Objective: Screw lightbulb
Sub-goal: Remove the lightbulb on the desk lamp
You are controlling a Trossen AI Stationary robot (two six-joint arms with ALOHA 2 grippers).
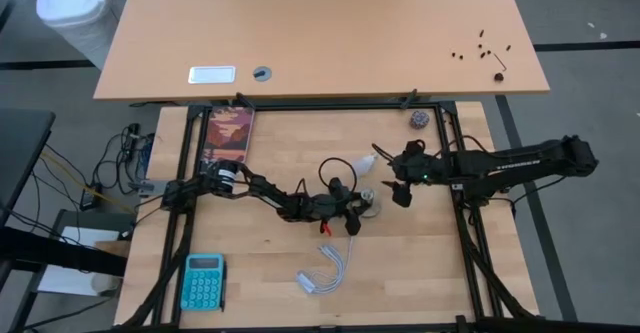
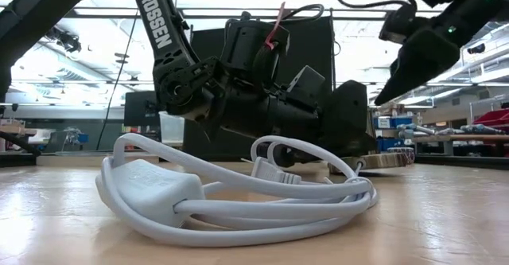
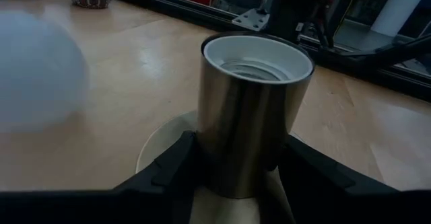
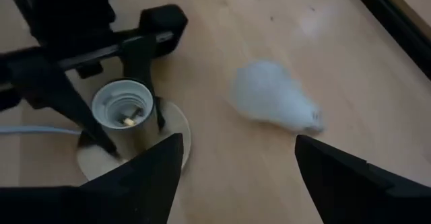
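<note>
From above, the left gripper (image 1: 358, 213) sits mid-worktop, clenched on the metal socket (image 1: 368, 205). The right gripper (image 1: 400, 191) hangs just beside it, jaws released and empty. The lightbulb (image 1: 368, 160) lies slightly nearer the far edge.

At table height, a white cord (image 2: 238, 197) fills the foreground.

The left wrist view shows fingers (image 3: 168, 173) flanking the socket (image 3: 250, 109); a white blur is probably the bulb.

The right wrist view shows the lightbulb (image 4: 273, 103) lying on its side, near the socket (image 4: 124, 109).

Wooden table (image 1: 420, 263) bears lightbulb (image 1: 368, 160), calculator (image 1: 203, 281), cord (image 1: 322, 271).
</note>
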